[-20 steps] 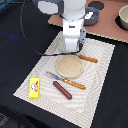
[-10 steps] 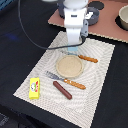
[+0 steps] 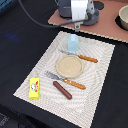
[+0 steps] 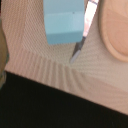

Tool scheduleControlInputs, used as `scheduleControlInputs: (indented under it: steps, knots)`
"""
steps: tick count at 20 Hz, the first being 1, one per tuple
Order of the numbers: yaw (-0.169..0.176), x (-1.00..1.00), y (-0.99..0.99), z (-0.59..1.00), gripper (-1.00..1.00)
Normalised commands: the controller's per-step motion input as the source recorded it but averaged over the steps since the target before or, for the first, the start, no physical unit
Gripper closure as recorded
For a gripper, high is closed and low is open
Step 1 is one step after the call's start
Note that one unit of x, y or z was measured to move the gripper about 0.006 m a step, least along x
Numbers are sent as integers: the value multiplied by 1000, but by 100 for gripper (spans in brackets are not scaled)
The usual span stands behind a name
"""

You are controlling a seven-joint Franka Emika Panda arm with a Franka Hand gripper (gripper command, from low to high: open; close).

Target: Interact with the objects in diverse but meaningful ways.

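The pale blue rounded-top block (image 3: 73, 42) stands at the far edge of the woven placemat (image 3: 100, 85); it also shows in the wrist view (image 4: 64, 21). My gripper (image 3: 77, 26) hangs above the block, apart from it, open and holding nothing. The yellow box with the red-green label (image 3: 34, 88) lies at the mat's near corner on the exterior view's left. The dark brown sausage (image 3: 62, 90) lies beside the box.
A tan round plate (image 3: 69, 66) sits mid-mat, also in the wrist view (image 4: 117, 30). An orange-handled knife (image 3: 80, 56) lies beyond it, its blade (image 4: 85, 30) next to the block. An orange-handled fork (image 3: 65, 80) lies in front. A brown board (image 3: 107, 25) with a bowl (image 3: 123, 17) is behind.
My gripper has risen from low over the blue block to well above it. The block stays on the mat and now shows uncovered.
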Motion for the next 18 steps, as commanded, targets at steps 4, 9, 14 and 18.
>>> scheduleControlInputs:
  steps: [4, 9, 14, 18]
  knots:
    - [-106, -137, -96, -14, -100]
    - [-238, -269, -218, -202, -100]
    - [-114, -35, -20, -139, -100]
    - [0, 0, 0, 0, -100]
